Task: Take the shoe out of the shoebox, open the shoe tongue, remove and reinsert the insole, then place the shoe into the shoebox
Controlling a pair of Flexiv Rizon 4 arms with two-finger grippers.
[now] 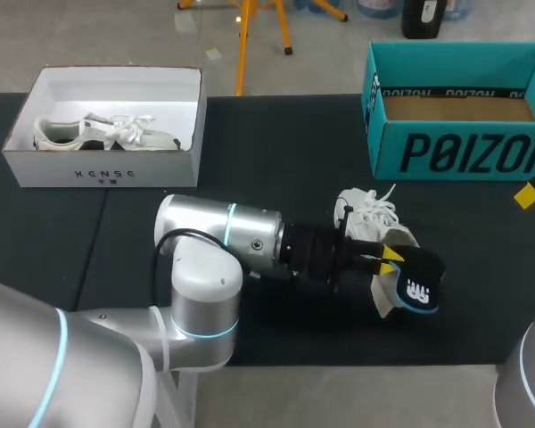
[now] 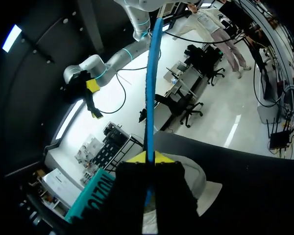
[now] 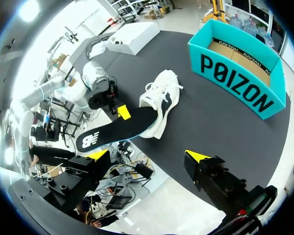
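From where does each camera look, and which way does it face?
Head view: above and behind the robot, looking down on the table; left arm shows.
Left wrist view: on the left wrist, facing along the left gripper, shut on the insole.
Right wrist view: on the right wrist, facing down past the open right gripper.
Head and right wrist views share the shoe and teal box.
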